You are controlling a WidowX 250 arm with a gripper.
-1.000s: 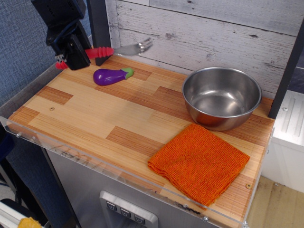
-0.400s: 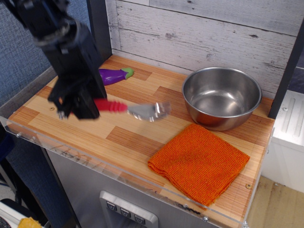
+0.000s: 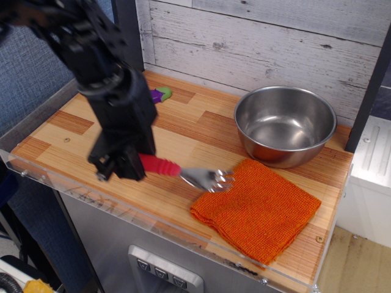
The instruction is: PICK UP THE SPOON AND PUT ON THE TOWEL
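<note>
Your end effector (image 3: 125, 163) is clenched on the red handle of the spoon (image 3: 186, 173), which it holds clear of the surface (image 3: 183, 131), roughly level. The silver tined head points toward the towel (image 3: 259, 210) and sits just at the towel's near-left edge — whether it overlaps the cloth or only reaches it cannot be told from this view.

Task status, judged from the current layout:
- Pick-up: done. The spoon is off the surface and in the grasp.
- Transfer: largely done; the head has arrived at the towel, while the handle hangs over bare wood.
- Placement: not yet done. The spoon has to travel further over the cloth, come down and be let go.

The steel bowl (image 3: 285, 123) stands just behind the towel, apart from the spoon. The toy eggplant (image 3: 160, 94) is mostly hidden behind the arm — only its green end shows.
</note>
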